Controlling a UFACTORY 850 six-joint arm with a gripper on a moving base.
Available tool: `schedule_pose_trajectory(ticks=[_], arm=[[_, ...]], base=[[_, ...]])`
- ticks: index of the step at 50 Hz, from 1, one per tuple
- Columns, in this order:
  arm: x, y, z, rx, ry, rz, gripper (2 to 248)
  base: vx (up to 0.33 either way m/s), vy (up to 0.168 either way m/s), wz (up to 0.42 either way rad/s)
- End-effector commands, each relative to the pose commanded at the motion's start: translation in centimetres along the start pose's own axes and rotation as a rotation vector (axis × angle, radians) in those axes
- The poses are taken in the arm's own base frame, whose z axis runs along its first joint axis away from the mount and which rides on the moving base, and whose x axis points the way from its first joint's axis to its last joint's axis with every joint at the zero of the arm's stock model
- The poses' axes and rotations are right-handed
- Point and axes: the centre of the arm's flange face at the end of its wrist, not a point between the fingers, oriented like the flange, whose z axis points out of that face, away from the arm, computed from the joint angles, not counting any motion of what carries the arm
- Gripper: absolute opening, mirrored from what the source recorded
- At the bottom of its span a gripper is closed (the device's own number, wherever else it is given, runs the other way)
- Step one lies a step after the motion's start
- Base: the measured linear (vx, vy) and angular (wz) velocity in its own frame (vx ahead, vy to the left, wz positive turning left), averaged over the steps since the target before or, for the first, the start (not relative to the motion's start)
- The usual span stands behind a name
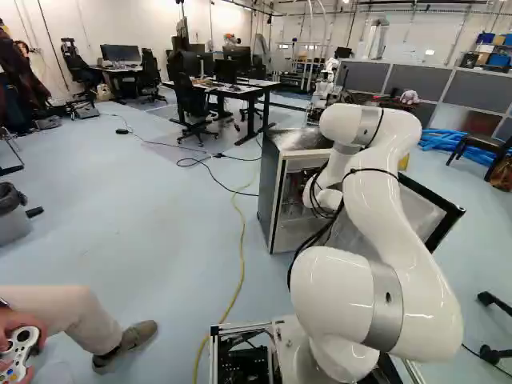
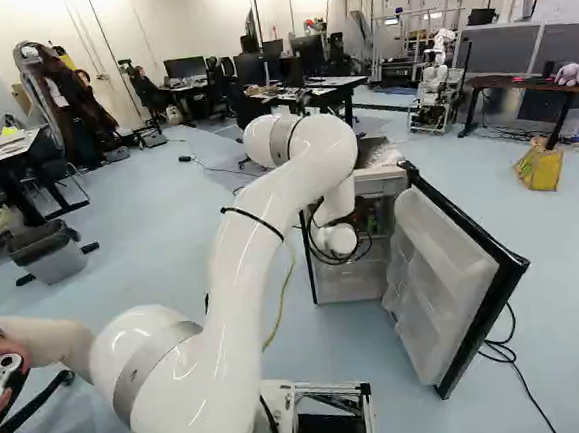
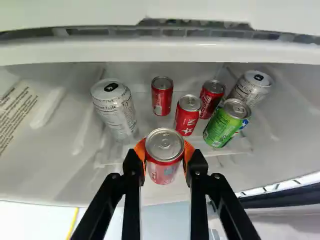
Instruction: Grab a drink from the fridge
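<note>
The fridge (image 1: 272, 192) stands ahead with its door (image 2: 455, 274) swung wide, and the arm's end reaches inside. In the wrist view my gripper (image 3: 164, 157) is shut on a red can (image 3: 164, 170), an orange pad against each side of it. Behind the held can, on the fridge shelf (image 3: 145, 145), stand small red cans (image 3: 162, 96), a green can (image 3: 222, 125) and taller silver cans (image 3: 115, 110). Both base views hide the gripper behind the arm and fridge.
A shelf edge (image 3: 160, 50) crosses in front of the cans. Beside the base at the left sits a person holding a controller (image 1: 20, 352). A yellow cable (image 1: 240, 256) lies along the floor. Desks (image 1: 240, 90) and another robot (image 2: 435, 90) stand farther back.
</note>
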Motion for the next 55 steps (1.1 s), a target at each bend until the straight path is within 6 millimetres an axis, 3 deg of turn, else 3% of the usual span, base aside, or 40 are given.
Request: schedule_pose_trajectory(ticks=[55], arm=[[3.4,0.0,-10.6,-0.035,-0.013,0.028,93]], base=[[0.0,0.0,0.0]])
